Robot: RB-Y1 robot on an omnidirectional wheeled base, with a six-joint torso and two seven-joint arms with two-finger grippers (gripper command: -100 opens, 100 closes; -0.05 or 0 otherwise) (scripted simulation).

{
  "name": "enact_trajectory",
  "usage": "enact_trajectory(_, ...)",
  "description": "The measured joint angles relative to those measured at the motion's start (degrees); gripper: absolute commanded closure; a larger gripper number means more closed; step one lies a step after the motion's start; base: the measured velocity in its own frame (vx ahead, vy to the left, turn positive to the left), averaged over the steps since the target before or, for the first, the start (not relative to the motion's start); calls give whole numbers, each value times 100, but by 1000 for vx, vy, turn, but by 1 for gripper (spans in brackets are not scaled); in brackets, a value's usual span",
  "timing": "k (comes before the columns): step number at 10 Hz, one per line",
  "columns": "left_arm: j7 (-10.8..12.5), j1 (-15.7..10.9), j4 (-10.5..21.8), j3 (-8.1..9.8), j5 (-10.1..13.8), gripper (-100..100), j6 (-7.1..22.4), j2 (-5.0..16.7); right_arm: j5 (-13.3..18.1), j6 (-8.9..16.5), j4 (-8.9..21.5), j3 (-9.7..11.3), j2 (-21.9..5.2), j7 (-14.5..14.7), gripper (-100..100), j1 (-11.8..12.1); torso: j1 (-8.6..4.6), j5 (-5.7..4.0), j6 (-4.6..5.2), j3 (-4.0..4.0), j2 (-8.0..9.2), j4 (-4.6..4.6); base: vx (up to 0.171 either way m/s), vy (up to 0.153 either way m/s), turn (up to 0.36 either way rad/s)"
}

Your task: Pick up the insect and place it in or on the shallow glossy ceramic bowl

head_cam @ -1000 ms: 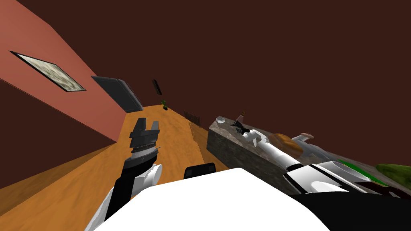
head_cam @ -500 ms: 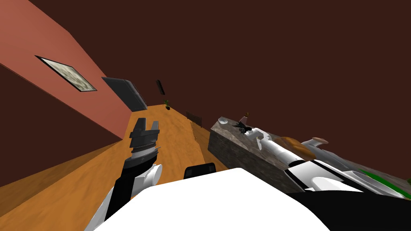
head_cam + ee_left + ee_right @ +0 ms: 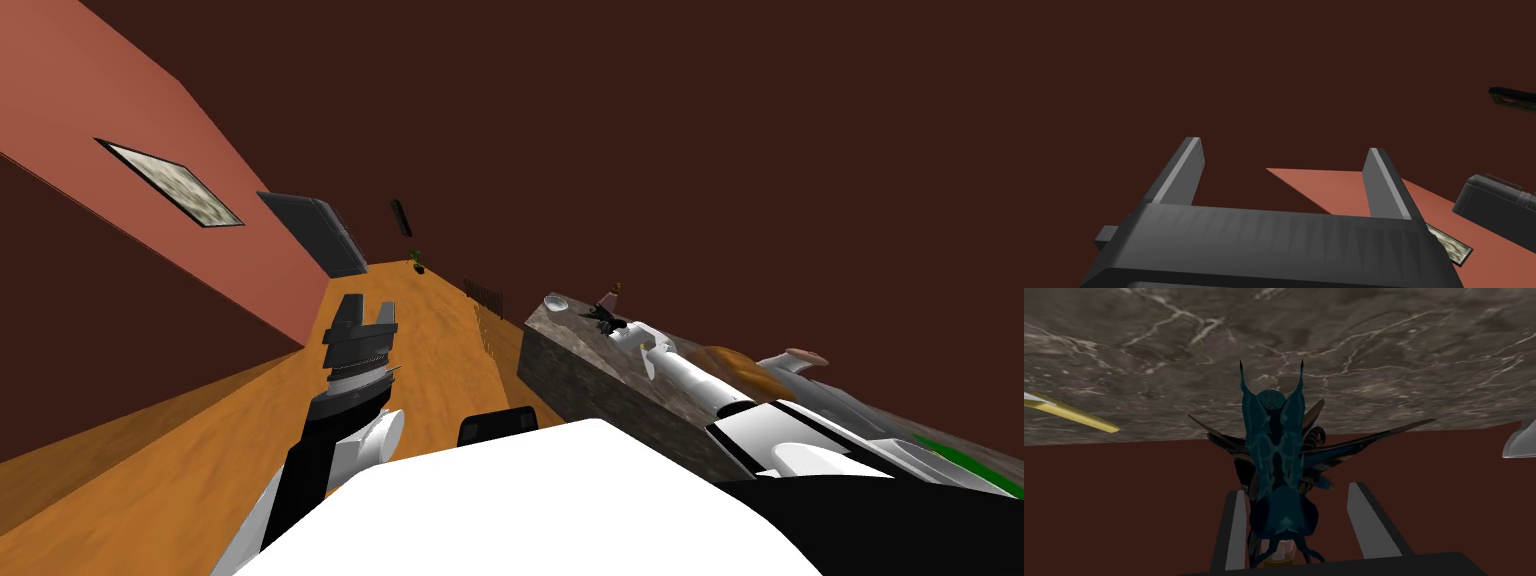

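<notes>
Teal-black insect [image 3: 1276, 458] sits on the marble-look counter [image 3: 1374, 348], right btwn the fingers of the R gripper [image 3: 1296, 489]. It's not lifted clear yet. Jaws are apart, narrower than full spread, not clamped. The body lies close against one finger w/ a visible gap to the other.

Key relation: the insect's long axis runs along the fingers, horned end pointing away from the gripper body, wings sticking out sideways past both fingers. So a pinch would go across the body, which looks right. Probably needs a small sideways shift to centre it, else one finger may shove it before the other touches.

Small white bowl [image 3: 553, 300] is at the counter's far corner, near the insect and beyond it. R arm is plainly the nearer one. L gripper [image 3: 1283, 145] hangs over the orange floor [image 3: 430, 330], well apart from the counter, fingers apart, empty.

Vs 1 s ago: the whole head view has slid and the wall frame [image 3: 175, 183] sits further over, so that's my own turn, not the things moving. Insect, bowl and R arm keep the same relation. L arm pose is unchanged.
</notes>
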Motion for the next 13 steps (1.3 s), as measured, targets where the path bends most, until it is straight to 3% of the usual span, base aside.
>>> enact_trajectory(3,0,0,0,0,0,0,0,0,3,8,7,-4,-7,0,100,4,7,-3,-10,-1,-2,0,0,0,0)
enact_trajectory(4,0,0,0,0,0,0,0,0,3,8,8,-4,-8,0,0,4,7,-3,-10,-1,-2,0,0,0,0)
enact_trajectory(5,0,0,0,0,0,0,0,0,3,8,8,-4,-8,0,100,4,7,-3,-11,-1,-1,0,-50,37,-39)
enact_trajectory(6,0,-1,0,0,0,0,0,0,-47,71,-68,1,-51,17,100,-28,21,-1,-11,8,14,3,-31,25,-11)
enact_trajectory(7,0,-1,0,-1,0,0,0,0,-55,90,-80,2,-55,22,0,-32,19,0,-10,8,13,4,0,0,0)
enact_trajectory(8,0,0,0,0,0,0,0,0,-55,88,-79,2,-54,21,100,-30,13,0,-10,4,6,3,-50,75,74)
enact_trajectory(13,0,-1,0,-2,0,0,0,-1,174,654,-244,67,-394,-249,100,127,80,17,-7,8,20,-2,-47,139,61)
